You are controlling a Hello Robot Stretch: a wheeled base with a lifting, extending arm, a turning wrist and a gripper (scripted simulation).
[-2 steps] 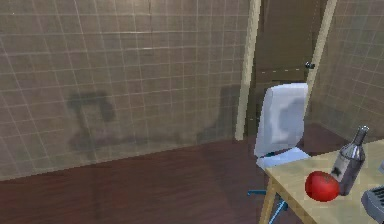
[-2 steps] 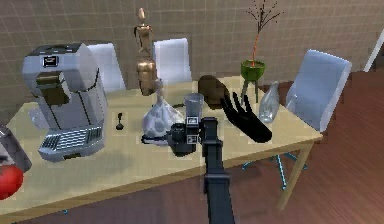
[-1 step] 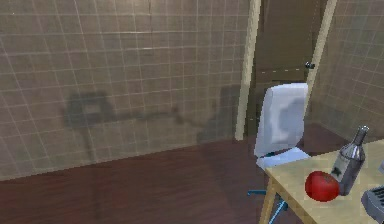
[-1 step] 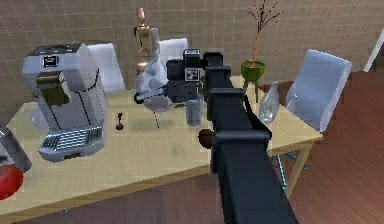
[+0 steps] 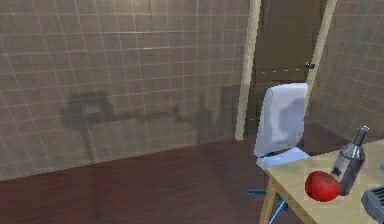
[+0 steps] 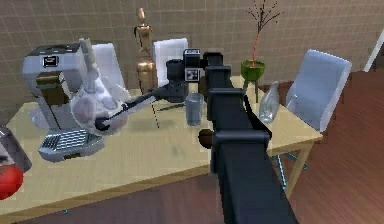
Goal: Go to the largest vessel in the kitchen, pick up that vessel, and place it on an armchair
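In the arm side view, a light wooden tabletop (image 6: 150, 165) carries several vessels. The likeliest match for the task's thing is a pale translucent vessel (image 6: 88, 98) with a rounded body and a tall narrow neck. It is toward the view's left, just beside a grey coffee machine (image 6: 48, 80). The dark arm (image 6: 240, 150) rises from the bottom edge over the tabletop. From its far end the gripper (image 6: 103, 124) stretches leftward, and its thin fingers (image 6: 135, 107) end right at the pale vessel's lower body. The fingers grip the vessel and hold it up off the tabletop. A grey cup (image 6: 193, 110) stands near the gripper's dark body, and a clear glass bottle (image 6: 268, 102) stands on the arm's other side. Farther back are a tall bronze figurine (image 6: 145, 55) and a potted plant (image 6: 256, 68) with bare twigs. A white chair (image 6: 320, 85) sits at the tabletop's right end. In the forward view, a red fruit (image 5: 322, 186) and a grey bottle (image 5: 350, 160) stand close together on the tabletop's corner, with a tiled wall (image 5: 120, 70) and a brown door (image 5: 285, 60) behind.
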